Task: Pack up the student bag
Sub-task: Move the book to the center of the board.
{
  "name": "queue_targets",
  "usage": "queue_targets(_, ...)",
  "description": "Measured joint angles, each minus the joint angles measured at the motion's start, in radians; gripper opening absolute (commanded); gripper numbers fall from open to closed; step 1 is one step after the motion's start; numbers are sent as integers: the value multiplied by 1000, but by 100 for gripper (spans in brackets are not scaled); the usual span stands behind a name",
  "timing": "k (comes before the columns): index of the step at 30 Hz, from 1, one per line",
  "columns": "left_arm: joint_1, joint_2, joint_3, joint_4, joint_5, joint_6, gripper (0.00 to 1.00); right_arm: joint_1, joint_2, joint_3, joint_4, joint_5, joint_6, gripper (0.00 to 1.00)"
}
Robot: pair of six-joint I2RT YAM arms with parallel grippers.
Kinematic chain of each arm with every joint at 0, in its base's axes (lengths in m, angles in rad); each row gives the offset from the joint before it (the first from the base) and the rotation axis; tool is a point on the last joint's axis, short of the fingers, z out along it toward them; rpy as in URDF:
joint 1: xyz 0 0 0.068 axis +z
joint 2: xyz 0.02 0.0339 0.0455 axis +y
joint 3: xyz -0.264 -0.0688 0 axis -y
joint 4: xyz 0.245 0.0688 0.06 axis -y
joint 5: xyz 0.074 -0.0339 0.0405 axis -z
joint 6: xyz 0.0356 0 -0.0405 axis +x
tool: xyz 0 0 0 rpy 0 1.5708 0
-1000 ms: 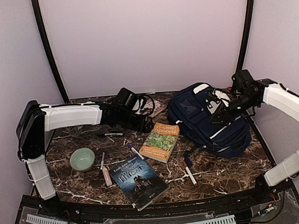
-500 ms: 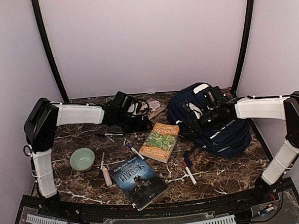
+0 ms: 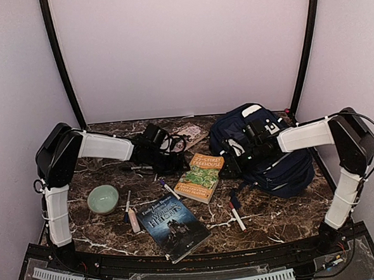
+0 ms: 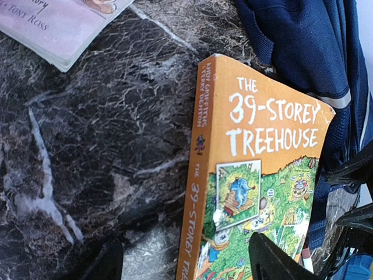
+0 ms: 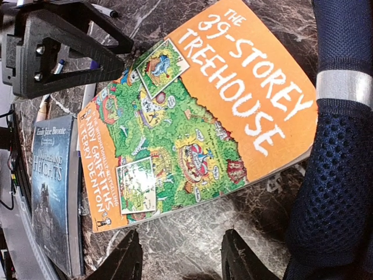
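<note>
The student bag (image 3: pixel 267 149) is a navy backpack with white patches, lying at the back right of the marble table (image 3: pixel 267 208). An orange book, "The 39-Storey Treehouse" (image 3: pixel 202 176), lies flat just left of it. My left gripper (image 3: pixel 175 158) hovers open at the book's far left corner; in the left wrist view its jaws (image 4: pixel 189 259) straddle the book's spine (image 4: pixel 198 175). My right gripper (image 3: pixel 230 163) is open low between the book and the bag. In the right wrist view only bare marble lies between its fingers (image 5: pixel 125 259), just off the book's edge (image 5: pixel 204 116).
A dark blue book, "Wuthering Heights" (image 3: pixel 173 226), lies at the front centre. A green bowl (image 3: pixel 103 199) sits at the left. Markers (image 3: pixel 170 190) (image 3: pixel 236 216) and a small tube (image 3: pixel 134 220) are scattered about. A pale book (image 3: pixel 190 135) lies at the back.
My right arm has swung from over the bag's right side down and left to the orange book's right edge. My left gripper has edged toward the front.
</note>
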Motion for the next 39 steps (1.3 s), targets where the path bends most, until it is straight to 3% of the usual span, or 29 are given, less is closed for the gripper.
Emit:
queue_targets(8,5,-4,-32,60,28,-28,75,1,122,86,-4,12,50,48)
queue_targets(21,-1,-97,-122,-15,-22,-38,74,11,449,546,-80,-41,114,48)
queue_targets(27,-1,-161,-165,-89,-95,-47,74,17,416,544,-97,1,116,49)
queue_targets(39,2,-171,-161,-83,-138,-77,74,19,397,510,-100,-10,133,48)
